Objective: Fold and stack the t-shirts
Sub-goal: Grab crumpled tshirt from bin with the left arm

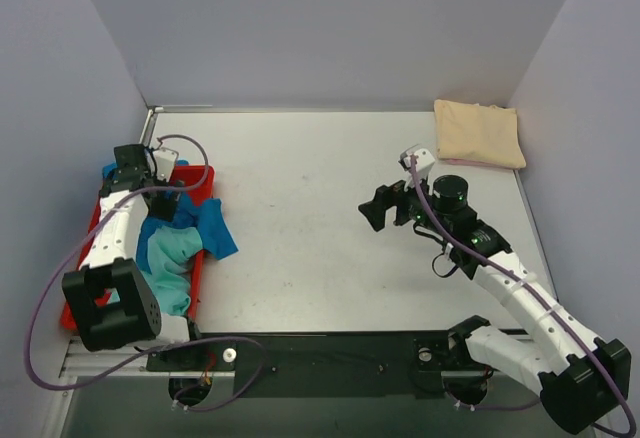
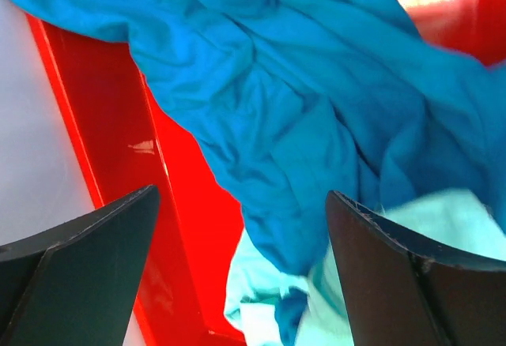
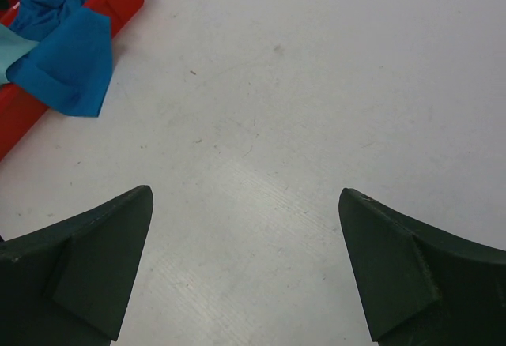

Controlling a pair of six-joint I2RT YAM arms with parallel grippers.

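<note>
Count: 3 t-shirts, 1 tray, 2 grippers.
Deep blue cotton t-shirt (image 1: pixel 212 233) crumpled in red plastic tray (image 1: pixel 197 280) at table's left edge. One flap hangs over tray's right wall onto grey table (image 1: pixel 300 158).
Light teal-aqua t-shirt (image 1: pixel 172 258) bunched in same tray, partly under blue.
Pale cream-beige t-shirt (image 1: pixel 478 133) folded, far right corner of table.
My left gripper (image 2: pixel 241 194): over tray, just above blue cloth, fingers spread.
My right gripper (image 3: pixel 245 192): spread too, over bare table, well apart from all 3 shirts.
</note>
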